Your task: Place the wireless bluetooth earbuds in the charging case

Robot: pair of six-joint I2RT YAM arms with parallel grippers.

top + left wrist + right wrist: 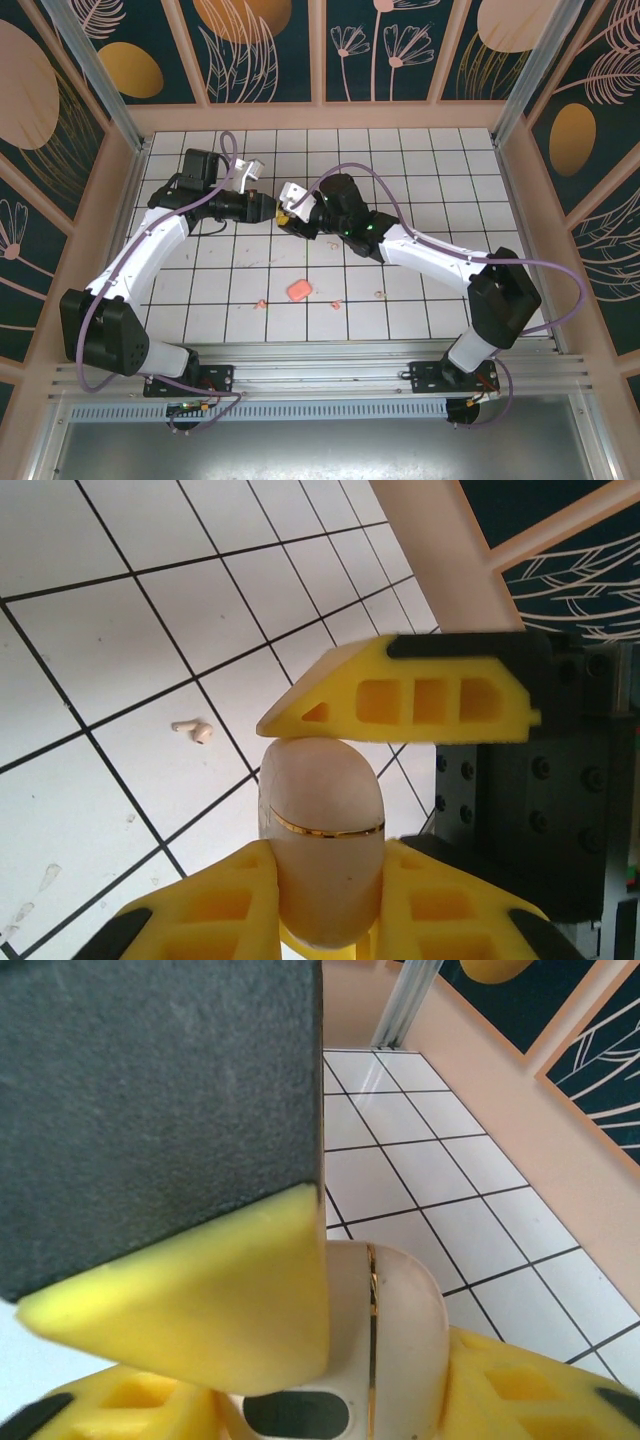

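Clamping the charging case (325, 820) by its sides, the left end effector (325, 890) is closed on it. The right end effector (330, 1385) is opening around the same case. Wireless bluetooth earbuds (262, 302) lie loose on the counter (420, 170), lower centre of the top view.

Pale charging case (322, 865) closed, gold seam; earbud (193, 730) lying on tile (150, 780).

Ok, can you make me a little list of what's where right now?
held thing: charging case, pale pink with a gold seam
left gripper: shut on the charging case
right gripper: opening around the same case, one finger on its end
earbuds: tiny pink bits lying loose on the table
second case: lying on the table among the earbuds
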